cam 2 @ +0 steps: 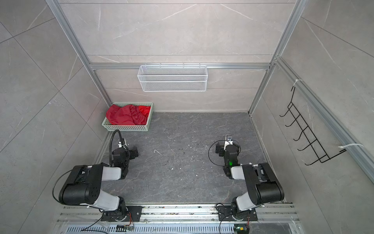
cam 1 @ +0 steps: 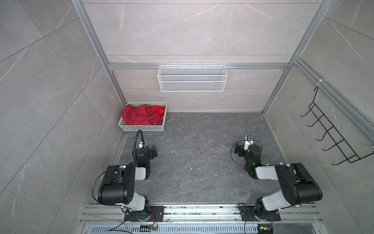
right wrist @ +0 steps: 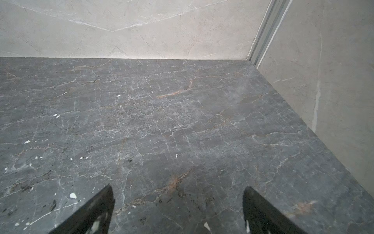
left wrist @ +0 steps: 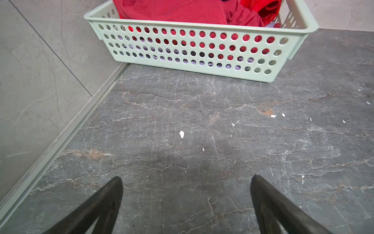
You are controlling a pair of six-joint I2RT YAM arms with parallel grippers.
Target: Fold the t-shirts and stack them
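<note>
1. The t-shirts (cam 1: 144,114) lie as a crumpled red heap inside a pale green perforated basket (cam 1: 141,128). None is spread out or folded, and no print or label shows. How many there are cannot be told, though two shades of red show.
2. The basket stands in the worktop's (cam 1: 202,162) far corner, at about 10 o'clock from the worktop's middle in both top views. Its long axis runs from 9 to 3 o'clock.
3. The left gripper (left wrist: 186,180) has its jaws spread wide and holds nothing. It hangs over bare worktop a little short of the basket. The shirts lie at 12 o'clock from it, straight ahead, with the basket's long perforated wall (left wrist: 192,50) facing it.
4. The right gripper (right wrist: 178,189) is likewise spread and empty. It faces only bare worktop and the far wall corner. In a top view the heap lies between 9 and 10 o'clock from it, well apart, across the worktop.
5. By my judgement the left arm is much the nearer. The first move is a reach forward over the near wall and down into the heap.
6. Nothing is folded or stacked yet, so the task is at its very beginning.
</note>
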